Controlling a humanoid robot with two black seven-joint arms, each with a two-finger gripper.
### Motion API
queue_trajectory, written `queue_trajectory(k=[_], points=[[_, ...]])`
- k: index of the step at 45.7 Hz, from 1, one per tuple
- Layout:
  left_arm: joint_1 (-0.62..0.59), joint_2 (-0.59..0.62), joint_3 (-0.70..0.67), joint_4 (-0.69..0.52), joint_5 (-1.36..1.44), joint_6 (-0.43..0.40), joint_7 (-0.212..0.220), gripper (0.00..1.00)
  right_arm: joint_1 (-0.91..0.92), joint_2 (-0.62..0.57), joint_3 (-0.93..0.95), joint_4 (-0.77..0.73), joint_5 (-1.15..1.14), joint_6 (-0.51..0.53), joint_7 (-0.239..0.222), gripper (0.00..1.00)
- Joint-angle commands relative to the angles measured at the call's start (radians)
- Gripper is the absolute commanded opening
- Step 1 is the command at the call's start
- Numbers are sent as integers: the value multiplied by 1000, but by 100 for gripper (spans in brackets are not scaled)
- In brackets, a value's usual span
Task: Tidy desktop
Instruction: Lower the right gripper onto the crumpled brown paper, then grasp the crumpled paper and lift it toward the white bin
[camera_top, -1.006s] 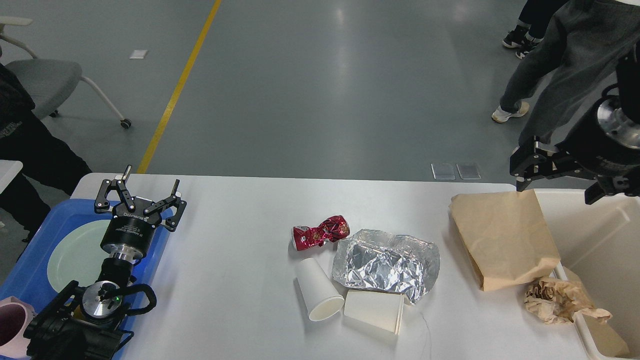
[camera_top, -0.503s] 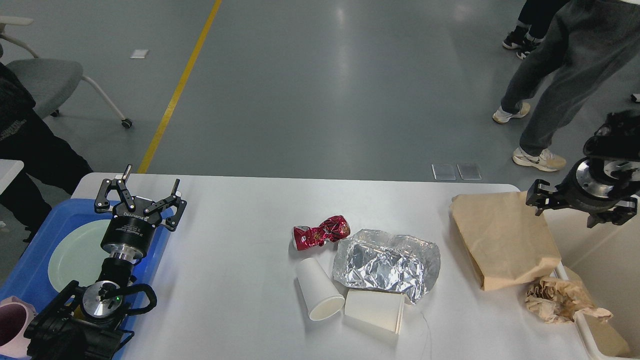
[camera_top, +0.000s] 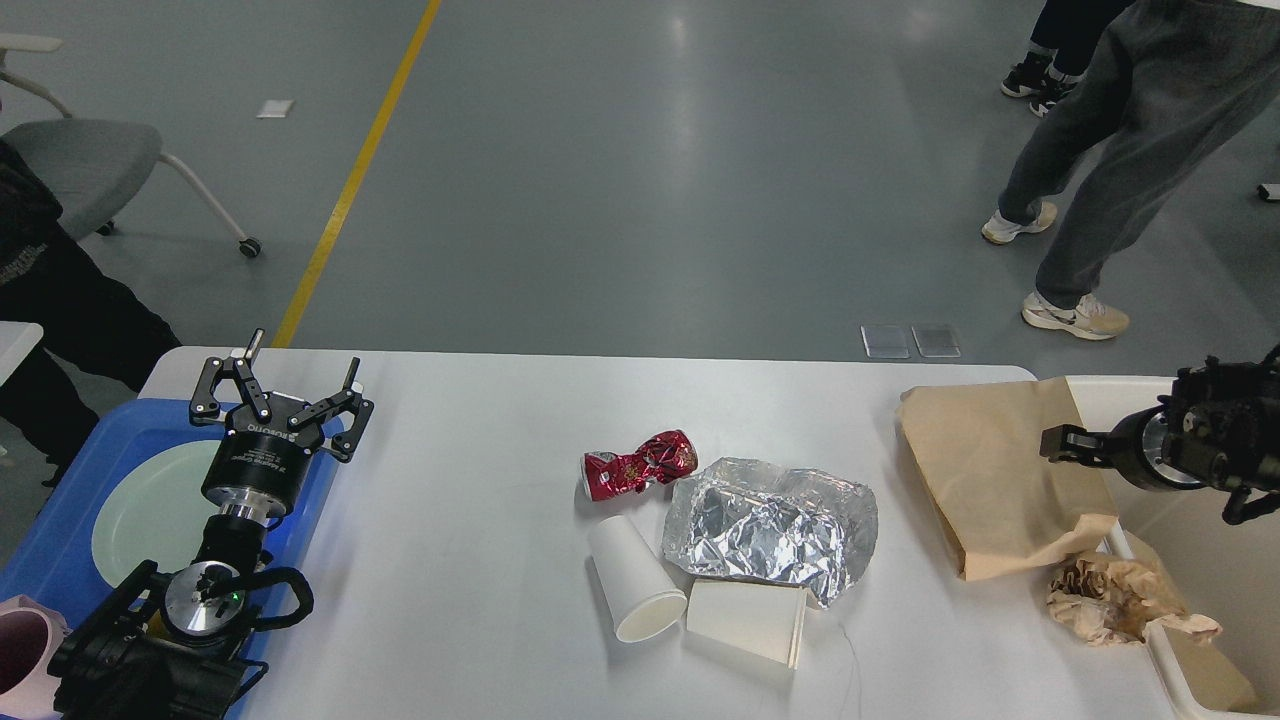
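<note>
Surface: the large white rectangular tabletop with rounded corners (camera_top: 480, 520) fills the lower half of the head view and carries all the litter.
Blue plastic tray (camera_top: 90, 480): at the surface's left edge, holding a pale green round plate (camera_top: 140, 510).
Cream plastic bin (camera_top: 1200, 530): at the right edge of the surface.
Flat brown paper bag (camera_top: 1000, 480): lying on the surface's right end, its right side against the bin's rim.
Crumpled silver foil sheet (camera_top: 770, 525): near the middle of the surface.
White paper cups: one (camera_top: 632, 585) on its side with its mouth toward the camera, another, also on its side, just beside it under the foil's near edge.
Crumpled brown paper wad (camera_top: 1120, 600): draped over the bin's rim, below the bag.
Crumpled shiny red wrapper: just left of the foil.
Left gripper (camera_top: 295, 385): over the tray's far right corner, jaws spread wide, holding nothing.
Right gripper (camera_top: 1065, 445): over the bag's right edge, seen side-on and dark; I cannot tell how its jaws stand.
</note>
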Motion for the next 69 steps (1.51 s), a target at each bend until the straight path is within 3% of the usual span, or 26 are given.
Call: queue_trajectory(k=[1, 18, 31, 33, 40, 43, 51, 56, 69], points=[[0, 0, 0, 0, 0, 0, 0, 96, -29, 3, 0, -21, -7, -53, 1, 89], [0, 0, 0, 0, 0, 0, 0, 96, -60, 49, 26, 25, 10, -65, 4, 91], [0, 0, 0, 0, 0, 0, 0, 96, -115, 107, 32, 33, 13, -165, -7, 89], [0, 0, -1, 0, 0, 0, 0, 96, -119, 115, 32, 36, 13, -167, -9, 80], [0, 0, 0, 0, 0, 0, 0, 96, -127, 127, 31, 62, 13, -164, -18, 15], [0, 0, 0, 0, 0, 0, 0, 96, -126, 127, 31, 67, 13, -164, -22, 0], [0, 0, -1, 0, 0, 0, 0, 96, -126, 129, 32, 81, 30, -165, -36, 0], [0, 0, -1, 0, 0, 0, 0, 96, -124, 129, 32, 94, 93, -167, -74, 0], [0, 0, -1, 0, 0, 0, 0, 96, -107, 129, 81, 122, 111, -168, -81, 0]])
